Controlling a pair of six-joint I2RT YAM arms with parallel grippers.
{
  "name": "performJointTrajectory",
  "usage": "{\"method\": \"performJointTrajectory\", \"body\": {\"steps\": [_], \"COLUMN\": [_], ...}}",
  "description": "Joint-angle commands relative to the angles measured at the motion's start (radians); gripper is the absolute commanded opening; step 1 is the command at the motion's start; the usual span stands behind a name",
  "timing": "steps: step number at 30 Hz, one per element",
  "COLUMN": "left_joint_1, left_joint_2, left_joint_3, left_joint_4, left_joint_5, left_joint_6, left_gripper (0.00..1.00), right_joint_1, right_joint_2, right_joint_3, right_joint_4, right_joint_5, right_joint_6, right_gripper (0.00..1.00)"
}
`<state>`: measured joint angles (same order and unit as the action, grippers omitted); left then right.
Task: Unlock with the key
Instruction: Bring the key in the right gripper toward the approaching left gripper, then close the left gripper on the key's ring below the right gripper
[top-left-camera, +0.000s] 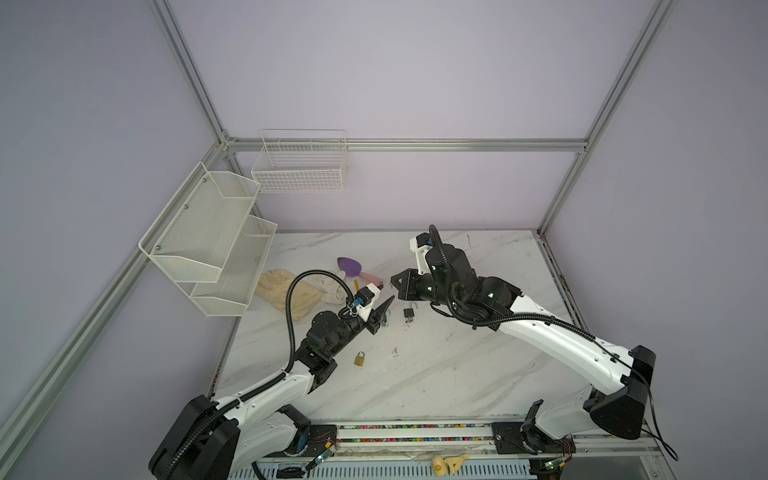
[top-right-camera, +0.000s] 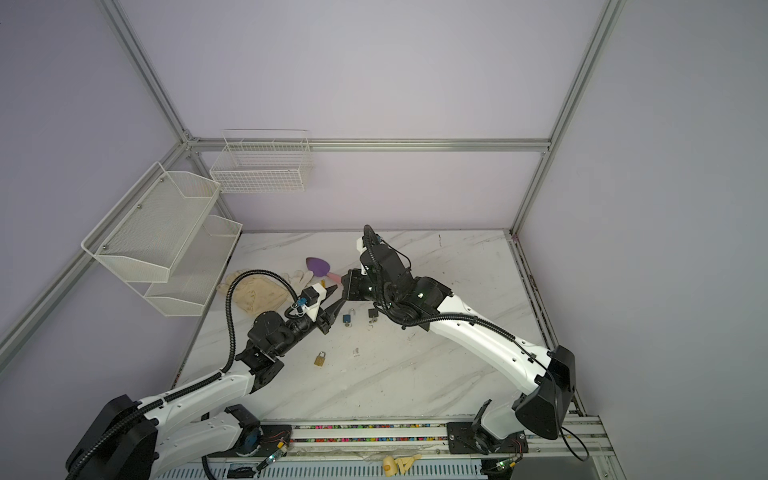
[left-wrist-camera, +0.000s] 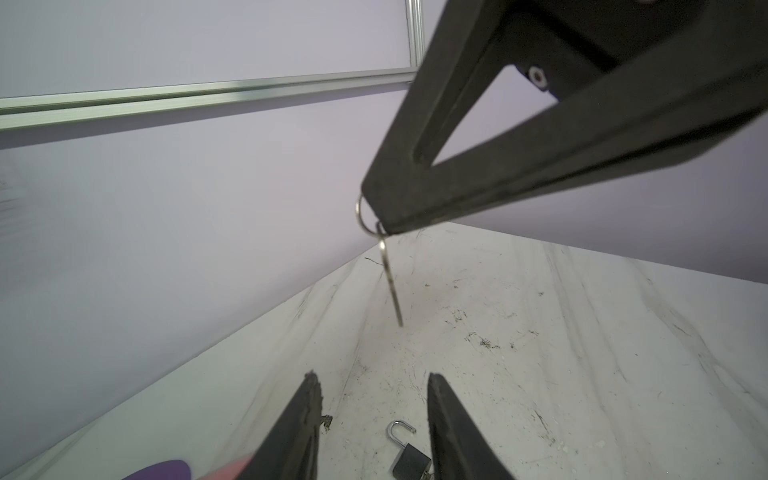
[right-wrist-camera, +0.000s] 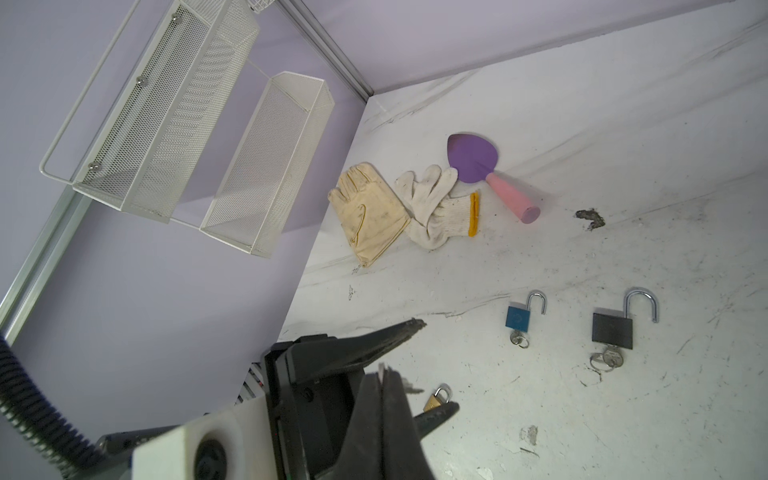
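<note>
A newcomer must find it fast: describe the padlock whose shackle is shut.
On the marble table, look toward the near edge, in front of the other two padlocks. The brass padlock lies there alone; unlike the blue padlock and black padlock, its shackle is closed.

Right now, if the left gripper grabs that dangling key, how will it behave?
Likely swings: the key hangs loose on a ring pinched by the right gripper. Probably stiff, smooth metal, so it may slip or twist when squeezed.
</note>
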<state>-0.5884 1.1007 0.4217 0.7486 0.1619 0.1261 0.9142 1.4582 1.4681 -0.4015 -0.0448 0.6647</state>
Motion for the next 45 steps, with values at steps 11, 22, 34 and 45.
{"method": "performJointTrajectory", "body": {"steps": [11,22,34,45], "left_joint_1": [-0.053,-0.053,-0.053,-0.054], "left_joint_2": [0.039,0.057,0.063,0.093], "left_joint_3": [0.080,0.097,0.100,0.101], "left_joint_4": [0.236,0.241,0.261,0.279], "left_joint_5": [-0.058,-0.036,-0.054,-0.055], "left_joint_6": [0.020,-0.003,-0.017,-0.034], "left_gripper": [0.32,0.26,0.18,0.11], "right_joint_1": [-0.009,-0.009,-0.013,-0.017], "right_joint_2": [-0.011,-0.022,-0.023,-0.024], "right_joint_3": [0.009,0.000,-0.013,-0.013], "right_joint_4": [-0.010,0.001,0.013,0.016], "right_joint_5": [0.007,0.000,-0.009,-0.007], "right_joint_6": [-0.014,-0.020,-0.024,-0.031], "right_gripper": [0.00,0.00,0.00,0.00]}}
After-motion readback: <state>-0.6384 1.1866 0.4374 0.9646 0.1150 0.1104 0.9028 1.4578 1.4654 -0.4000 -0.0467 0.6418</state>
